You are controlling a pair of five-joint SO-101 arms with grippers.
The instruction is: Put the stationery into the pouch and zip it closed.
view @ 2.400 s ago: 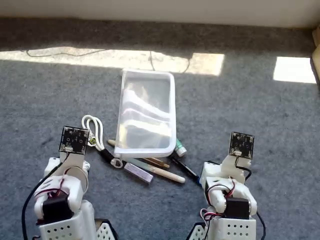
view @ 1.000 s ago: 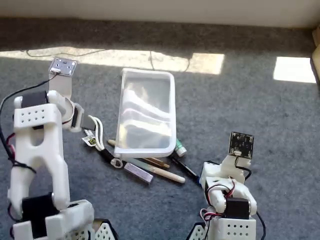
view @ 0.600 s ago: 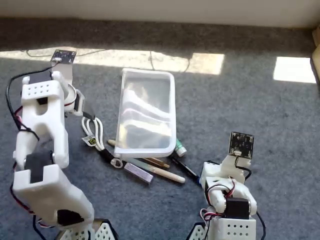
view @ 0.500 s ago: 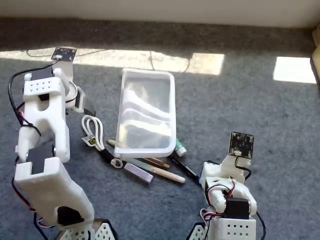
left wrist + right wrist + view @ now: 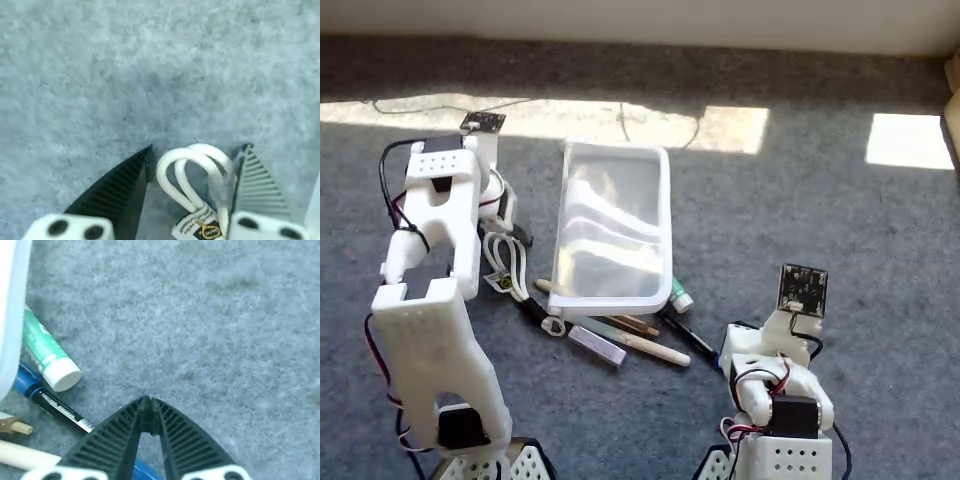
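Though lately elsewhere, left pincer [image 5: 197, 147] astride white cord [image 5: 162, 167]

Clear pouch [image 5: 612, 225] flat on grey carpet [image 5: 820, 230], cream pencil [image 5: 645, 343], black pen [image 5: 690, 338], lilac stick [image 5: 597, 344], green white-capped tube [image 5: 679, 296] fanned at its near end, white looped cord [image 5: 505, 255] just left.

Desk [image 5: 820, 220]: grey, carpet-like covering.
Sunlight [image 5: 908, 138]: bright patches along the far side.
Cable [image 5: 440, 103]: thin and dark, lying across the far sunlit strip.
Wall [image 5: 640, 18]: pale band beyond the desk.
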